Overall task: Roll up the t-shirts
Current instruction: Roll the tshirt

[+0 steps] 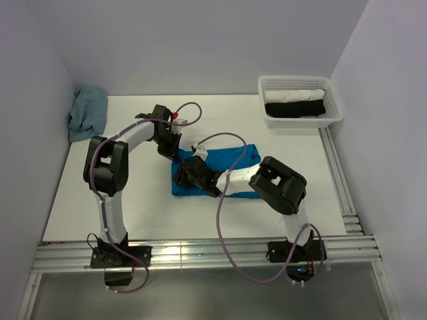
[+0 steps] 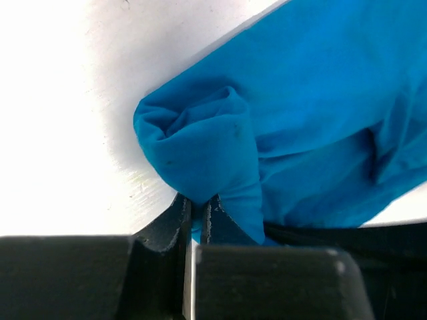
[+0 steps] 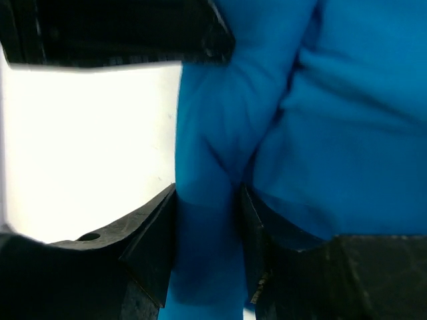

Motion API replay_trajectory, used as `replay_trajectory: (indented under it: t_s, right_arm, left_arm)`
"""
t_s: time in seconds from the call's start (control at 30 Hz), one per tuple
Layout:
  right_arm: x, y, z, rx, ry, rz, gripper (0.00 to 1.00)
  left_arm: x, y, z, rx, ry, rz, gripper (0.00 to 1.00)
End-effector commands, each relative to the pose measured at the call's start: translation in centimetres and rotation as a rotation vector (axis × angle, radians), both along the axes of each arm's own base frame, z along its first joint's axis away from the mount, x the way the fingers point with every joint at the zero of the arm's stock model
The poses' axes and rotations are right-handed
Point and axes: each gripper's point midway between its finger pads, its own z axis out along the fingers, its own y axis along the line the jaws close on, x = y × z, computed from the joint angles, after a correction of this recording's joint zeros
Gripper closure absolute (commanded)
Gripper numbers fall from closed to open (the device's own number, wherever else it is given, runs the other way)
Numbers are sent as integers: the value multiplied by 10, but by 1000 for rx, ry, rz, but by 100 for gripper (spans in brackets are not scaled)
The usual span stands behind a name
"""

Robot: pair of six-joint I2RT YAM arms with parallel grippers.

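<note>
Left gripper (image 2: 195,217) was clamped on a thin edge of the t-shirt (image 2: 320,100), roll just ahead; right gripper (image 3: 207,220) straddled a fold, grip unclear. Risk was that thin pinch slipping, roll unravelling.

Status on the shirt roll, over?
Left gripper shut on rolled end of t-shirt. Right gripper astride a fold, grip unclear. Roll barely begun. Nothing blocking; basket well off to the side.
</note>
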Motion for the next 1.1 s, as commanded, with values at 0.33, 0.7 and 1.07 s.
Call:
replay_trajectory:
  t_s: [0.33,0.7,1.07]
  right_arm:
    - [-65,-15,3,-124,14,16,53]
    - [-59,-28,55,-227,-50,-25,44]
    - [-5,-7,91,-364,-196,-137,48]
  left_arm:
    - [25,10,-5,212,-76,20,100]
    - [18,4,-2,233,-64,4,100]
    - [19,3,1,234,-56,-7,100]
